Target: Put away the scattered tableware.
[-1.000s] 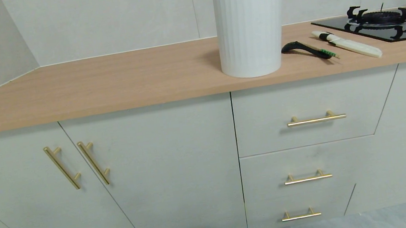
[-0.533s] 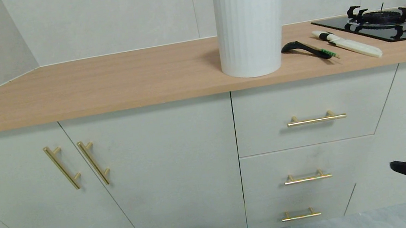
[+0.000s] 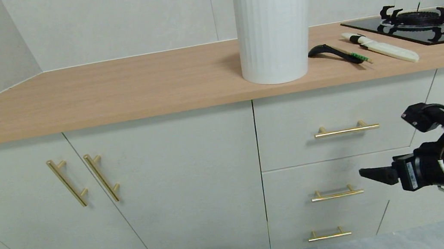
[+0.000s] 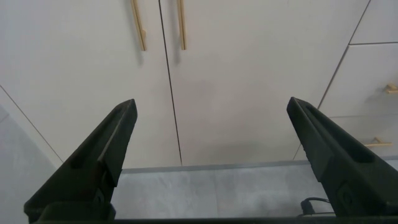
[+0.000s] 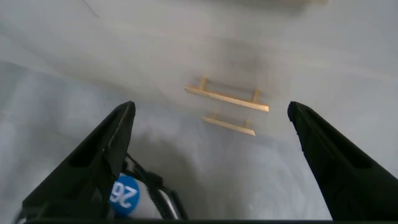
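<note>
On the wooden counter (image 3: 113,92) stands a tall white ribbed container (image 3: 273,26). To its right lie a black utensil (image 3: 331,52), a thin green-striped stick (image 3: 358,56) and a white knife (image 3: 385,51). My right gripper (image 3: 372,175) hangs in front of the drawers, at the height of the middle drawer handle (image 3: 337,195). In the right wrist view the right gripper (image 5: 210,111) is open and holds nothing, with two brass drawer handles (image 5: 227,99) beyond it. My left gripper (image 4: 211,104) is open and empty, low down, facing the cabinet doors (image 4: 249,93).
A black gas hob (image 3: 421,25) sits at the counter's right end. Below are three drawers with brass handles, the top one (image 3: 346,129) and the bottom one (image 3: 329,235) among them. Two cabinet doors with brass handles (image 3: 67,183) stand to the left. The floor is grey tile (image 4: 205,193).
My right arm has come into the head view from the lower right and moved left and slightly down toward the drawers. The things on the counter have not moved.
</note>
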Controlling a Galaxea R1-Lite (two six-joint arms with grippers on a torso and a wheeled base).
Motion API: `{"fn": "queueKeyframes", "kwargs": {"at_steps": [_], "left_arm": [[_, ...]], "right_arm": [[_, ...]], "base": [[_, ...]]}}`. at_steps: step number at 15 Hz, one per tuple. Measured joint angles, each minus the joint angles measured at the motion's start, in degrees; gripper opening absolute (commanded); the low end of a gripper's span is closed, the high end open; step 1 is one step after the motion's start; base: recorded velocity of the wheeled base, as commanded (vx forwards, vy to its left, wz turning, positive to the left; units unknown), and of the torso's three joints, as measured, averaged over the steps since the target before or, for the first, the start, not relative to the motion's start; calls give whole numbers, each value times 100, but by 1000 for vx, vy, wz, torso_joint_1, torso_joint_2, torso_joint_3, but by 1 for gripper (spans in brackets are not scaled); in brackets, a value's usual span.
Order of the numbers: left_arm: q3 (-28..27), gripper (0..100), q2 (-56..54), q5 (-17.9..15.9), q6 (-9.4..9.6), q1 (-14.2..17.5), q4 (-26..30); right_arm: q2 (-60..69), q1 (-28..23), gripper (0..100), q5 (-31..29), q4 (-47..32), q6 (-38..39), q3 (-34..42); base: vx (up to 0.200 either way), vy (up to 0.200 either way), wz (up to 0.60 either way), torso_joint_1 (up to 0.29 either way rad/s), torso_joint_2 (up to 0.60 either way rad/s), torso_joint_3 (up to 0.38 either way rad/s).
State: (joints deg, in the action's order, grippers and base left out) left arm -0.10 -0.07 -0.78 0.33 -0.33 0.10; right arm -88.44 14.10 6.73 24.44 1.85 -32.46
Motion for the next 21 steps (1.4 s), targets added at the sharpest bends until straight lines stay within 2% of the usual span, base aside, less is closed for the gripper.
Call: {"fn": "queueKeyframes", "kwargs": {"at_steps": [4, 8, 15, 21], "left_arm": [[0, 100, 0, -1, 0, -2, 0], [0, 100, 0, 0, 0, -2, 0], [0, 100, 0, 0, 0, -2, 0], [0, 100, 0, 0, 0, 0, 0]], "right_arm": [[-983, 223, 100, -492, 607, 22, 44], [-1798, 279, 100, -694, 1122, 41, 46], [-3495, 271, 100, -1414, 3144, 282, 41], [-4281, 245, 100, -1677, 4012, 307, -74]], "base": [[0, 0, 0, 0, 0, 0], [0, 0, 0, 0, 0, 0], [0, 0, 0, 0, 0, 0], [0, 0, 0, 0, 0, 0]]}}
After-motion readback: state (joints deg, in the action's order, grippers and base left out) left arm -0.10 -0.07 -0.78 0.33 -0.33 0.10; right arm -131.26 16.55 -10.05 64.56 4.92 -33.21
